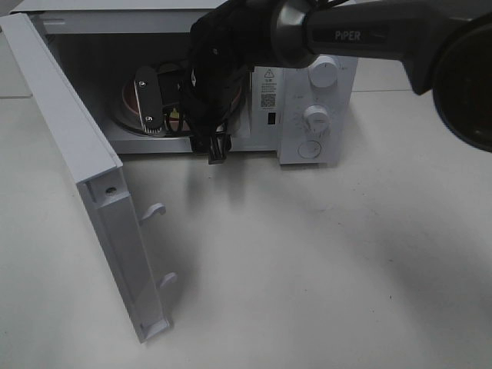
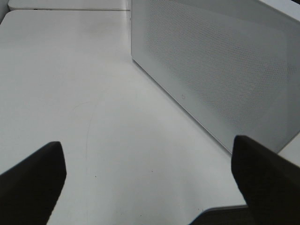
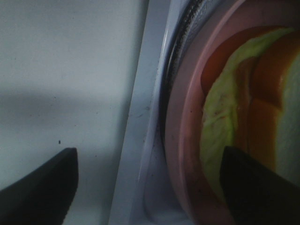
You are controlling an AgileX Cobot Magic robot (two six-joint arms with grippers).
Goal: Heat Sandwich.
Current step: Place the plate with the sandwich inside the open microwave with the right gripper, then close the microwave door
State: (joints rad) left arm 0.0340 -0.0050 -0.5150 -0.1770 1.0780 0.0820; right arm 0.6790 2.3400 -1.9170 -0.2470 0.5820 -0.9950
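Right wrist view: the right pincer [image 3: 147,159] is standing wide and gripping nothing, with one finger hanging over the sandwich [image 3: 229,117] and the other outside the pink plate [image 3: 185,122] carrying it inside the microwave [image 1: 319,115]. The sandwich is looking soft, light and easily crushed, its lettuce loose at the edge, so the stiff plate rim is likely the safer hold. The high camera is showing the door [image 1: 84,154] swung open at left. The left wrist view is showing the left pincer [image 2: 147,150] spread over the table [image 2: 93,93].
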